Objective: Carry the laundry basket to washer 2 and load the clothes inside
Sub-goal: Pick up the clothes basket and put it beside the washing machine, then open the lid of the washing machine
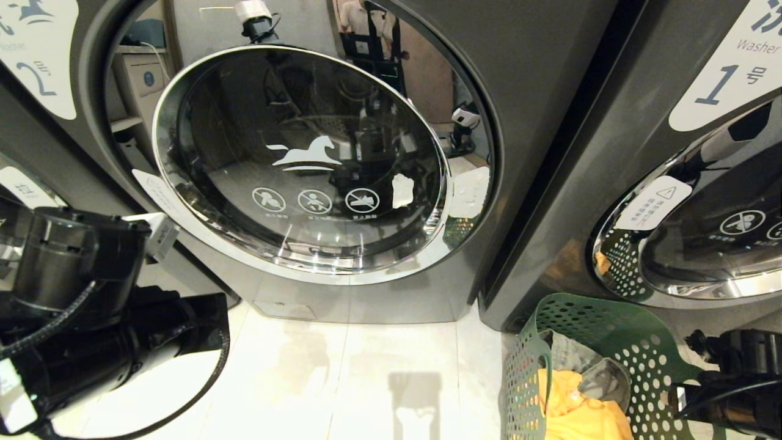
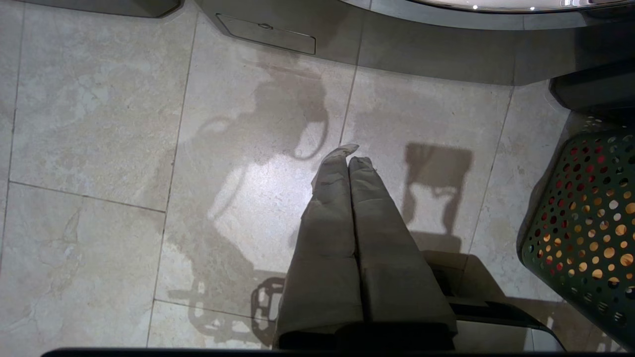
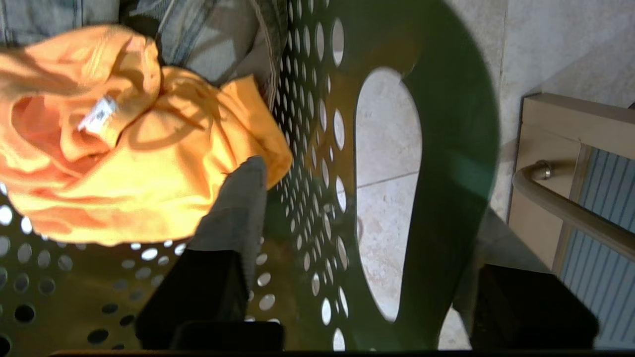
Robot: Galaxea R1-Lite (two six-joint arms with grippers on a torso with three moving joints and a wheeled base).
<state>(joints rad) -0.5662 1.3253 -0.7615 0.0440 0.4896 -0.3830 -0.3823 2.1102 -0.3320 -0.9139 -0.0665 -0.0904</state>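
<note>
Washer 2 fills the head view, its chrome-ringed glass door (image 1: 305, 165) closed and its numeral label (image 1: 36, 67) at the upper left. The dark green laundry basket (image 1: 611, 324) stands on the floor to its right, in front of the neighbouring machine. In it lie a yellow garment (image 3: 124, 173) and a denim piece (image 3: 218, 44); red shows through the wall holes (image 2: 560, 198). My right gripper (image 3: 367, 198) is open astride the basket's handle wall (image 3: 446, 148), one finger (image 3: 243, 198) inside beside the yellow garment. My left gripper (image 2: 347, 161) hangs shut and empty over the floor.
Washer 1 (image 1: 702, 214) stands right of washer 2, directly behind the basket. Pale floor tiles (image 2: 99, 124) spread before washer 2, with its low service flap (image 2: 268, 34). A beige frame with a metal rail (image 3: 560, 198) lies beyond the basket. A person is reflected in the chrome.
</note>
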